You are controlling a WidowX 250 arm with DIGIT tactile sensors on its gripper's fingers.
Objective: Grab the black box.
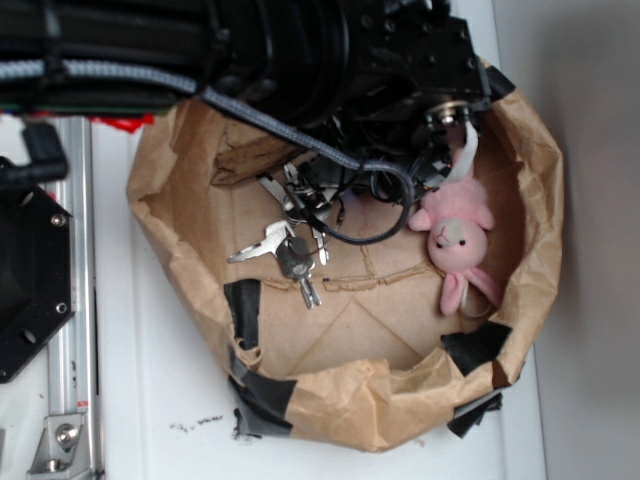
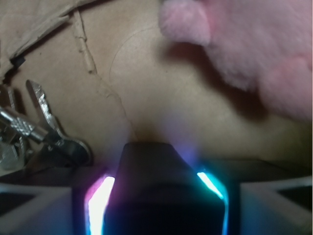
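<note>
In the exterior view the robot arm [image 1: 330, 60] covers the far part of the paper bag [image 1: 350, 400], and the gripper beneath it can only partly be made out. No black box shows there. In the wrist view the pink bunny [image 2: 249, 44] is blurred and cut off by the top and right edges.

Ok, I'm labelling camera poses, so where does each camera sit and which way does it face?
Exterior: overhead, looking down into the brown paper bag; the black arm fills the top edge.
Wrist: on the gripper, low inside the bag, facing down at its floor; pale fingers flank the black box at the bottom.
Shared: the keys and the pink bunny.
</note>
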